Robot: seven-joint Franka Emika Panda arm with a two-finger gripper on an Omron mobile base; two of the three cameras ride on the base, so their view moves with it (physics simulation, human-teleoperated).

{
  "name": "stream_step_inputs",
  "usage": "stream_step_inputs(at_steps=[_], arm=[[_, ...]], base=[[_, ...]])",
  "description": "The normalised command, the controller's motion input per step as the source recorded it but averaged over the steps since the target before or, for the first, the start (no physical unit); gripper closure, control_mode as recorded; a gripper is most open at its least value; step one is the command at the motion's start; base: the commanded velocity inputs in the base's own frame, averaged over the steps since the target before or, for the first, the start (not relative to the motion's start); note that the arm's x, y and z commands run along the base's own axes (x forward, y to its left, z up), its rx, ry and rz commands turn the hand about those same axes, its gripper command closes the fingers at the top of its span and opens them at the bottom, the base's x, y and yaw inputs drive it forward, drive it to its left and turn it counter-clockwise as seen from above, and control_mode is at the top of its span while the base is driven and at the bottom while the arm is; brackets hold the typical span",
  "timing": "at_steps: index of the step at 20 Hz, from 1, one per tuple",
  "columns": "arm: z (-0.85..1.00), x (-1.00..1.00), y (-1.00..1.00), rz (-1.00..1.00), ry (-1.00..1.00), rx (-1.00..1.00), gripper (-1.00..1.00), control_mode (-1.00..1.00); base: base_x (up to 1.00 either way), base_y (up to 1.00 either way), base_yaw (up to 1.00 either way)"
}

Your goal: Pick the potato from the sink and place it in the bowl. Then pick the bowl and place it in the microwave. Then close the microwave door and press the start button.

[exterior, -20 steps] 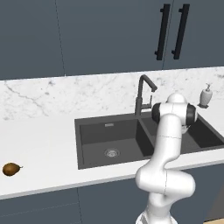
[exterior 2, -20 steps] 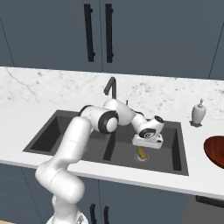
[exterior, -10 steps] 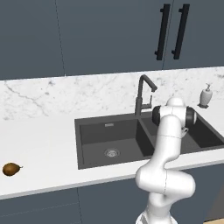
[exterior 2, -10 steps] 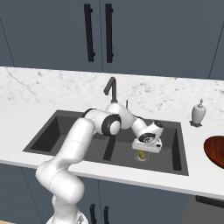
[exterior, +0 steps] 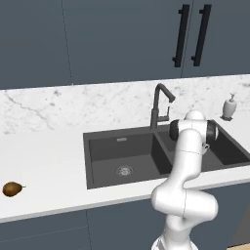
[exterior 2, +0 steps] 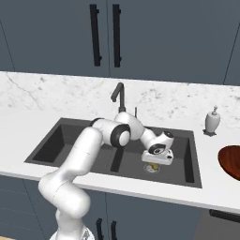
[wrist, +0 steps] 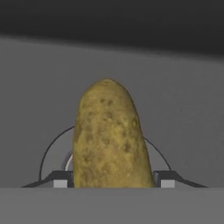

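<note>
No text, label, brand, number or sign can be read anywhere in these pictures (the cabinet fronts, the marble backsplash, the soap bottle by the sink and the robot's own casing are all plain).
</note>
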Motion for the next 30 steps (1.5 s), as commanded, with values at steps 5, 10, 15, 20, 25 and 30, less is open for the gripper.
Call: stream_step_inputs(at_steps=[5,10,15,20,25,30], arm=[[0.0,-0.1,0.06,0.0,-0.01,0.0,1.0,-1.0],[0.79,-0.47,0.0,-0.03,-0.09,0.0,1.0,-1.0],[0.98,-0.57,0.02,-0.06,-0.02,-0.03,1.0,-1.0],[1.0,-0.7,0.0,-0.11,0.0,-0.08,1.0,-1.0],[0.96,-0.64,0.0,-0.14,0.0,-0.14,1.0,-1.0],[0.91,-0.51,0.02,-0.15,0.0,-0.17,1.0,-1.0]], base=[[0.0,0.0,0.0],[0.0,0.0,0.0],[0.0,0.0,0.0],[0.0,0.0,0.0],[0.0,0.0,0.0],[0.0,0.0,0.0]])
